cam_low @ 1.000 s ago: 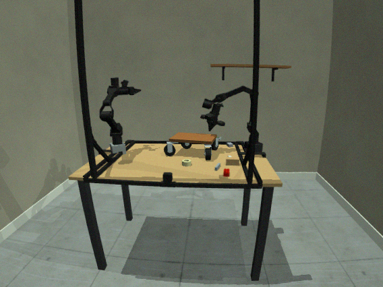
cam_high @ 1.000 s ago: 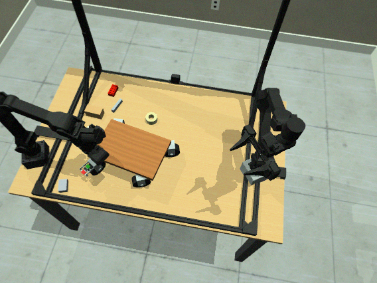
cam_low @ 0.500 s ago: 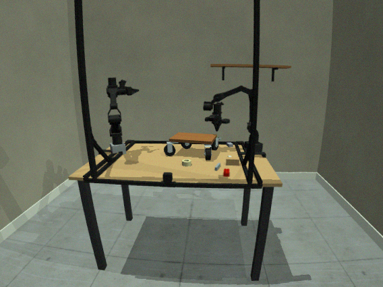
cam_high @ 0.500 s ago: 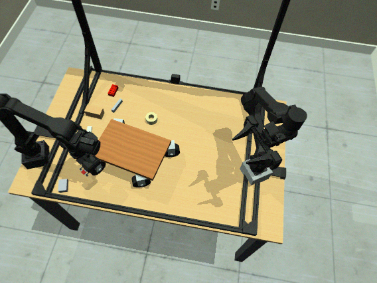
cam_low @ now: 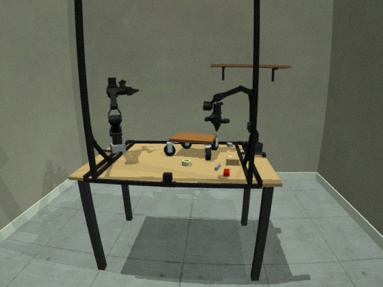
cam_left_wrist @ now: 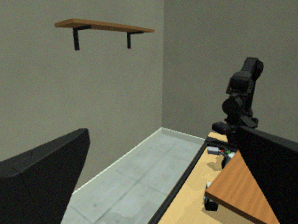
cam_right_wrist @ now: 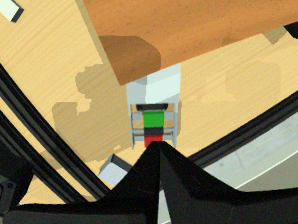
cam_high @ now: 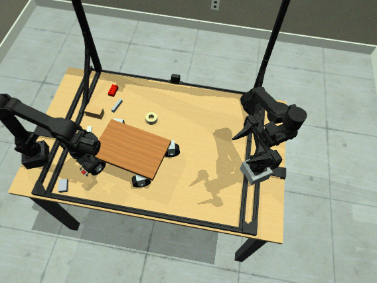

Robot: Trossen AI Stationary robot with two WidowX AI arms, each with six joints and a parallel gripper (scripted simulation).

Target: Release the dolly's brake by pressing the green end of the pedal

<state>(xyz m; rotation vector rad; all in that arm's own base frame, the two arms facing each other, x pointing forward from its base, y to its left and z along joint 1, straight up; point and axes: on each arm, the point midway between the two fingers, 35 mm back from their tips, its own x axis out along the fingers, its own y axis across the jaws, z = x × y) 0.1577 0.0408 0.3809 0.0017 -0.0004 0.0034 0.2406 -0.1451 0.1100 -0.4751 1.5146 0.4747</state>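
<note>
The dolly [cam_high: 133, 147] is a brown wooden deck on black casters, also in the exterior view [cam_low: 193, 137] and the left wrist view [cam_left_wrist: 242, 192]. The brake pedal sits on the corner caster under the deck's edge [cam_right_wrist: 180, 10]; its green end [cam_right_wrist: 154, 119] lies toward the deck and its red end [cam_right_wrist: 153, 139] [cam_high: 83, 171] away from it. My right gripper [cam_right_wrist: 157, 147] [cam_high: 93, 164] [cam_low: 216, 127] is shut and empty. It points down above the pedal, its tip over the red end. My left gripper [cam_high: 243, 129] [cam_low: 129, 90] [cam_left_wrist: 164, 134] is open and empty, raised high at the far side of the table.
A red brick [cam_high: 113, 90], a grey bar [cam_high: 117, 105], a wooden block [cam_high: 94, 113] and a cream ring [cam_high: 151, 116] lie beyond the dolly. A grey block [cam_high: 63, 185] lies near the table corner. Black frame rails edge the table. A shelf [cam_low: 249, 66] hangs on the wall.
</note>
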